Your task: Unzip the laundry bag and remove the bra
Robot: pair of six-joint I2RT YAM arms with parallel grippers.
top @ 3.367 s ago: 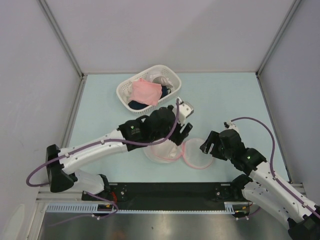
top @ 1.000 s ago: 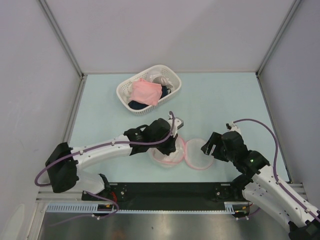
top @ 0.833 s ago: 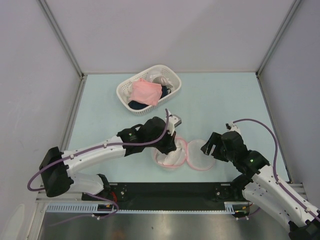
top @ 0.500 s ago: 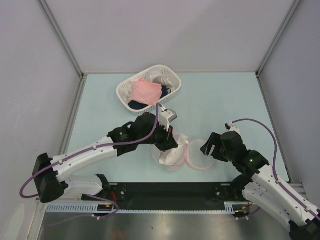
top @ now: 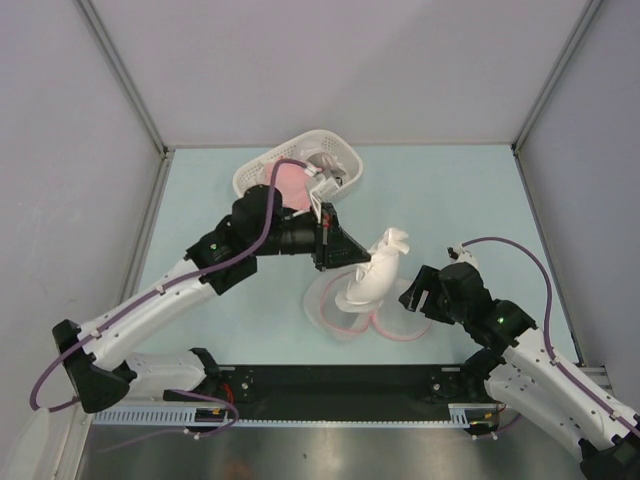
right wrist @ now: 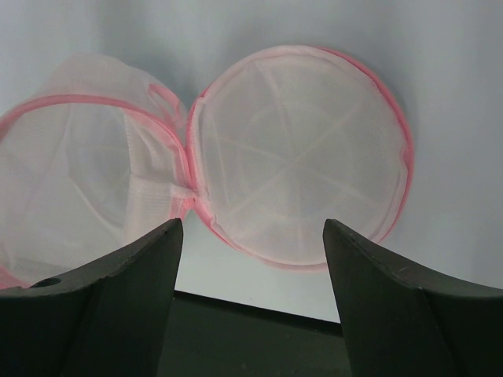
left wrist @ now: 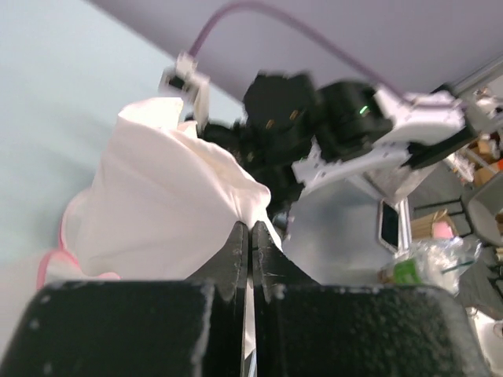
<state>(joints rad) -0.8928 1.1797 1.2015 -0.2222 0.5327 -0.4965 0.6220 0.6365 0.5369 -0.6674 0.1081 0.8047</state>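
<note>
While the left fingers [left wrist: 251, 243] are pinched shut on one corner of the white bra [top: 375, 275], the entries stand as follows.

Laundry bag [top: 325, 312]: unzipped, both mesh halves lying flat and open on the table [top: 450, 190], joined at the hinge. The right wrist view shows nothing pink inside either half.

White bra: held above the bag's left half, hanging down toward it. Whether its lower end has cleared the mesh cannot be told.

Other laundry: salmon-pink fabric in the white basket [top: 340, 150], well beyond the bag on its far side and partly hidden by the left arm.

Right fingers [top: 415, 295]: spread wide and empty, at the outer edge of the bag's right half. Whether they touch it cannot be told.

Hazards, as judged:
- The grip takes only a thin fold of cloth. A quick lift or swing may pull it free and drop the cloth back onto the bag.
- Nothing visibly pins the bag. If the trailing end snags on the mesh or the zip edging, the light pouch may be dragged or flipped shut.
- Carrying toward the basket with the cloth dangling may catch the basket rim.
</note>
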